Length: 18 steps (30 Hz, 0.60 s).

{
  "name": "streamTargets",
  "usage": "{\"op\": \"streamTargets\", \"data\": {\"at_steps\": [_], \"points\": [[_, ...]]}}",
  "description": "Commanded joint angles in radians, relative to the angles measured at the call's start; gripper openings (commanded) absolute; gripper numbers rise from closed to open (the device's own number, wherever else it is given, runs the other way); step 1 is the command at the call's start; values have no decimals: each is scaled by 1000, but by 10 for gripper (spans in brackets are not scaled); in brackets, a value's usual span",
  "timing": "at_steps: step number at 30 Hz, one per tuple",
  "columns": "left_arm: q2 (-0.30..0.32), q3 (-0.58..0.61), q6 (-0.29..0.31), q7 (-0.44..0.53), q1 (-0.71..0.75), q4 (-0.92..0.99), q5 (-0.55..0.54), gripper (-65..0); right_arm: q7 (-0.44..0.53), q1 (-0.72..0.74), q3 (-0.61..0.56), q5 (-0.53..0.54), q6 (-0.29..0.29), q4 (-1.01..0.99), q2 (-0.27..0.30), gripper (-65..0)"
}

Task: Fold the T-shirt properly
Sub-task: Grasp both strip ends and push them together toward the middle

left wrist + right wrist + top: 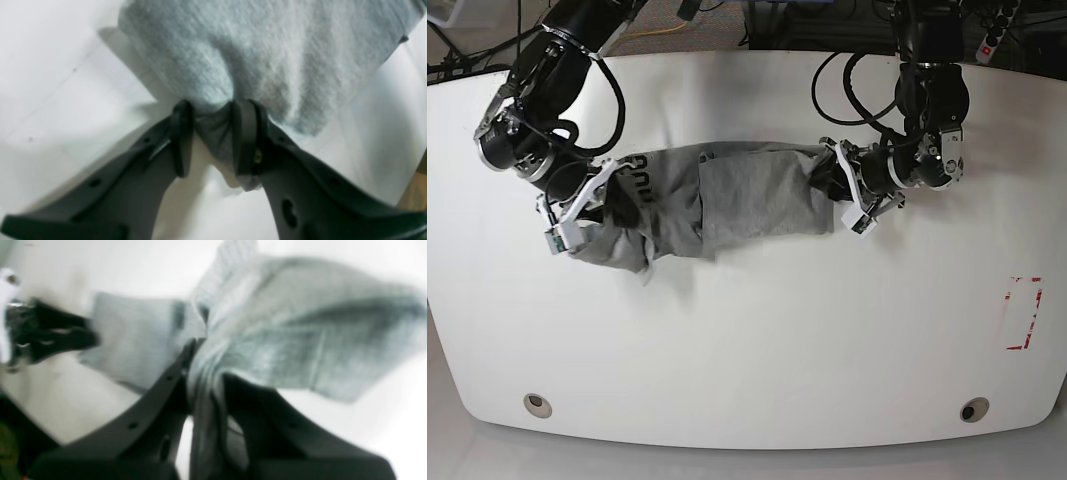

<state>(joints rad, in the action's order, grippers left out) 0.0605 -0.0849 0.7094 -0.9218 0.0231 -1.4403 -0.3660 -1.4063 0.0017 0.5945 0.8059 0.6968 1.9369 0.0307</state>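
The light grey T-shirt (737, 200) lies bunched in a long band across the white table (747, 340), with black lettering (640, 182) near its left end. My left gripper (833, 186) holds the right end of the band. In the left wrist view its fingers (181, 133) pinch a gathered fold of the T-shirt (253, 53), and the left gripper (213, 111) is shut on it. At the band's left end, my right gripper (595, 196) is shut on the cloth. Seen from the right wrist, the T-shirt (300, 333) runs through the right gripper (205, 360), and the left gripper (50, 335) shows blurred beyond.
A red rectangular marking (1024, 313) sits near the table's right edge. Two round fittings (534, 404) (972, 409) sit near the front edge. Black cables (857, 90) loop over the table's back behind the left arm.
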Motion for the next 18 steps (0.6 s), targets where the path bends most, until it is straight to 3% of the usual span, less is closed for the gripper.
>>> {"op": "streamTargets", "data": {"at_steps": [1, 11, 18], "points": [[6, 1, -11, -67, 7, 6, 112, -469, 10, -1, -61, 71, 1, 23, -24, -650], [0, 1, -11, -69, 5, 2, 111, -469, 17, 8, -201, 77, 1, -54, -160, -650], [0, 1, -11, -69, 7, 2, 109, -471, 129, 8, -342, 77, 1, -158, -165, -650]]}}
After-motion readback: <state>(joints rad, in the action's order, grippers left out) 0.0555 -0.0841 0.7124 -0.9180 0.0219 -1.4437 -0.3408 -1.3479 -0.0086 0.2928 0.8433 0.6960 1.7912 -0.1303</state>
